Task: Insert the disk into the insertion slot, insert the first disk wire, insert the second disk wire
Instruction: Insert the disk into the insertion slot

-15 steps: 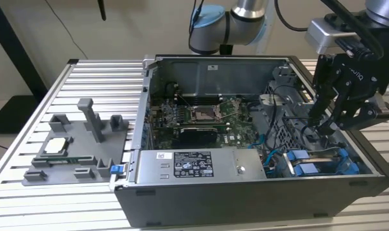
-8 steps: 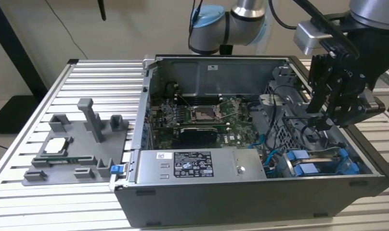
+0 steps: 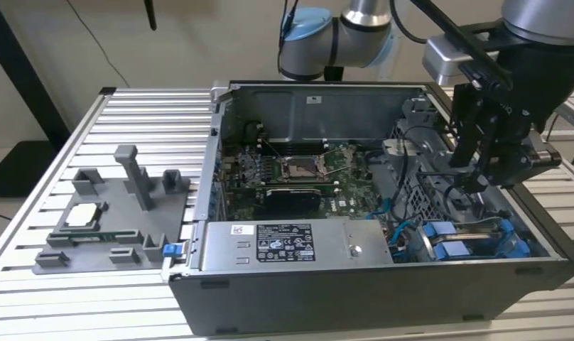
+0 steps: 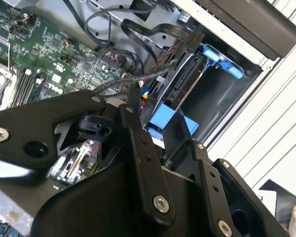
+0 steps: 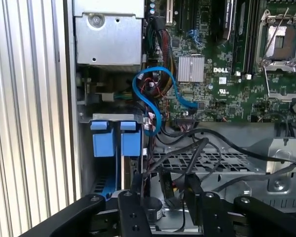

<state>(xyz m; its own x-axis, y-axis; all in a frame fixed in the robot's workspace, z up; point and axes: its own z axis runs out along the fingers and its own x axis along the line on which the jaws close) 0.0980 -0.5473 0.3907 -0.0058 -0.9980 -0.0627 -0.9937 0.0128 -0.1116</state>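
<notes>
Hanging above the open computer case (image 3: 363, 298), my gripper (image 5: 164, 183) (image 3: 474, 186) is near the disk. My two black fingers (image 5: 136, 192) stand apart. In the first wrist view a small black plug (image 5: 166, 191) on a wire shows in the gap between them. I cannot tell if a finger touches it.

The disk (image 5: 130, 144) (image 3: 453, 250) sits in the insertion slot (image 5: 202, 160), a bay in the grey metal cage with little holes. What I see of the disk is mostly its bright blue carrier, with two blue tabs side by side at its end. I cannot tell if any wire is plugged into the disk.

Black wires (image 5: 212, 143) run over the cage, just beside the disk. A thin blue wire (image 5: 155, 96) loops near the disk's blue tabs. Farther from the disk lies the green board (image 5: 227, 94), with a small silver block of fins (image 5: 191, 68) and a square chip socket (image 5: 281, 44) on it. The boxy grey power supply (image 3: 297, 245) is near the disk, to the exterior view's left of it. My arm (image 3: 543, 42) stands above the disk.

The case rests on a table of silver slats (image 3: 126, 106). Well apart from the disk, at the exterior view's left, a grey tray (image 3: 107, 238) lies on the table with a square chip (image 3: 83, 213) on it.
</notes>
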